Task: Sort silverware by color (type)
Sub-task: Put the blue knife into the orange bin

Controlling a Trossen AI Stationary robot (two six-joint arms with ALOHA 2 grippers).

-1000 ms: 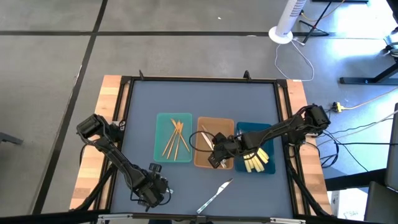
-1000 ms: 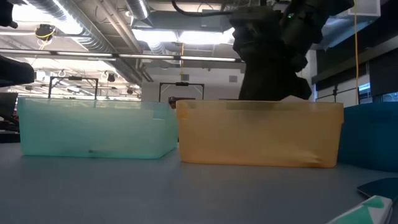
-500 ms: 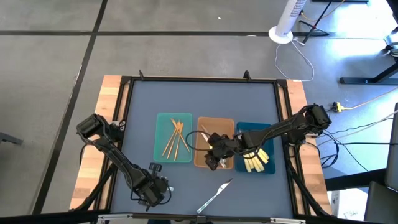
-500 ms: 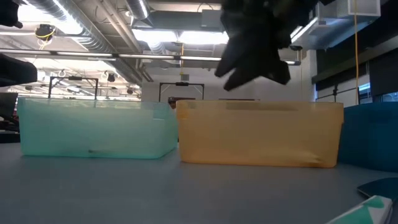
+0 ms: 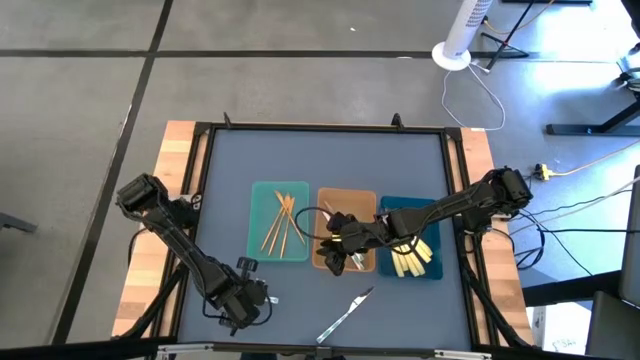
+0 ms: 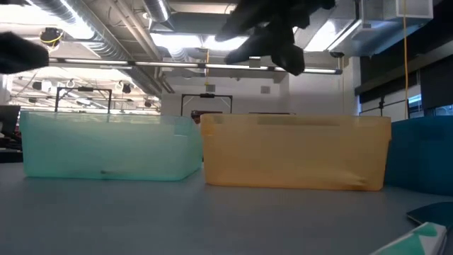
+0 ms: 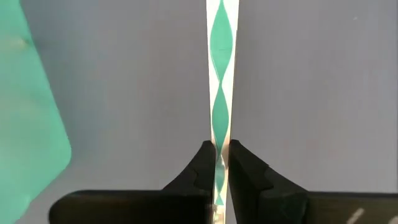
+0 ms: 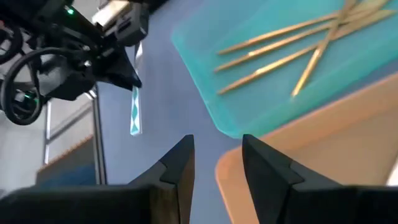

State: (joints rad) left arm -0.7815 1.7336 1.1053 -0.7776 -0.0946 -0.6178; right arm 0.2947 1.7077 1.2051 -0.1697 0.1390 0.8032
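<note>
1. Silver piece (image 7: 222,93) is sitting clamped in the left gripper (image 5: 243,300), low at the table's front-left corner. Its long axis is running straight out past the fingers.
2. We're seeing the gold ones (image 5: 283,225) lying in the teal tray (image 5: 262,192).
3. Right gripper (image 5: 335,255) is hovering over the tan tray (image 5: 345,196), fingers parted and nothing between them. We're guessing that tray is for silver, so it's lying to the right of the held piece, past the teal one.
4. Another silver piece (image 5: 345,312) is lying diagonally on the mat, nearer the right arm.
5. Yellow-handled ones (image 5: 410,258) are sitting in the blue tray (image 5: 432,208).
</note>
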